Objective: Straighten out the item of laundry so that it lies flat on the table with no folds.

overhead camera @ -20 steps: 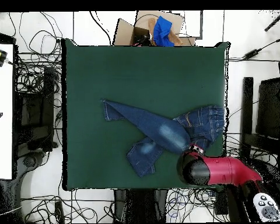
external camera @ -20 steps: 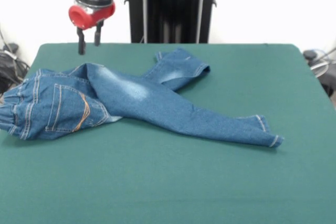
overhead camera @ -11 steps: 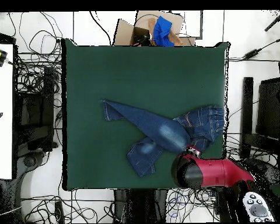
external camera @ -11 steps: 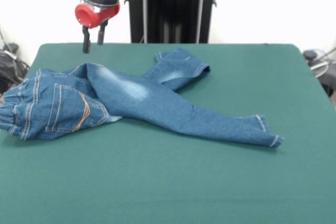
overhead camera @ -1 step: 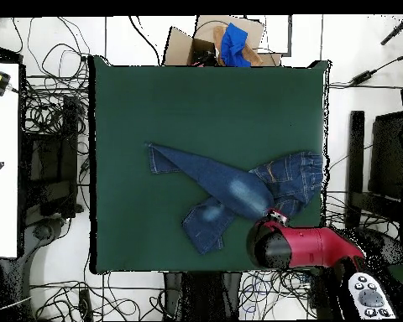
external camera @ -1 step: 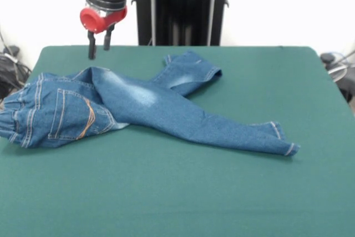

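No legible text, label, brand, number or sign in either view

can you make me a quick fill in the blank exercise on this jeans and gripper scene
1. The jeans lie with one leg ____ over the other.
2. The table is covered in dark ____ cloth.
3. The gripper is ____ and holds nothing, above the table by the jeans' far side.
4. The stitching on the back pocket is ____.

Missing words: crossed; green; open; orange
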`<state>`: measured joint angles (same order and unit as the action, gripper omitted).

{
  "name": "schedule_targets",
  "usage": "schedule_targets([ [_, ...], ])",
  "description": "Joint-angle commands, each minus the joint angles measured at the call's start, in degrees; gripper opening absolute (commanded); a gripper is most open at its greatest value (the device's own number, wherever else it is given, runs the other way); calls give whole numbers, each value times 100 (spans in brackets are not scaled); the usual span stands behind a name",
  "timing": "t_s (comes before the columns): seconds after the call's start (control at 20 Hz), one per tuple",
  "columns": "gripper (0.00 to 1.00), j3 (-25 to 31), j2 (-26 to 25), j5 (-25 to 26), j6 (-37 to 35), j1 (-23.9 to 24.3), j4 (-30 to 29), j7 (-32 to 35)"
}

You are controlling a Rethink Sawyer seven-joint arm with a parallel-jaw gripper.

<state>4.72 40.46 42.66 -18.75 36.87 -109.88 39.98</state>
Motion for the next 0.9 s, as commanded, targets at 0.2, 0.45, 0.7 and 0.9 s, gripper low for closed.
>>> schedule_targets([
  [0.2,100,902,-1315,-27,164,662,1152,304],
  [0.45,100,1570,-1515,207,73,1219,1384,-379],
  [0.7,100,2086,-1745,354,-189,1932,1460,-941],
  [0.9,100,2448,-1973,506,-314,2636,1502,-1351],
])
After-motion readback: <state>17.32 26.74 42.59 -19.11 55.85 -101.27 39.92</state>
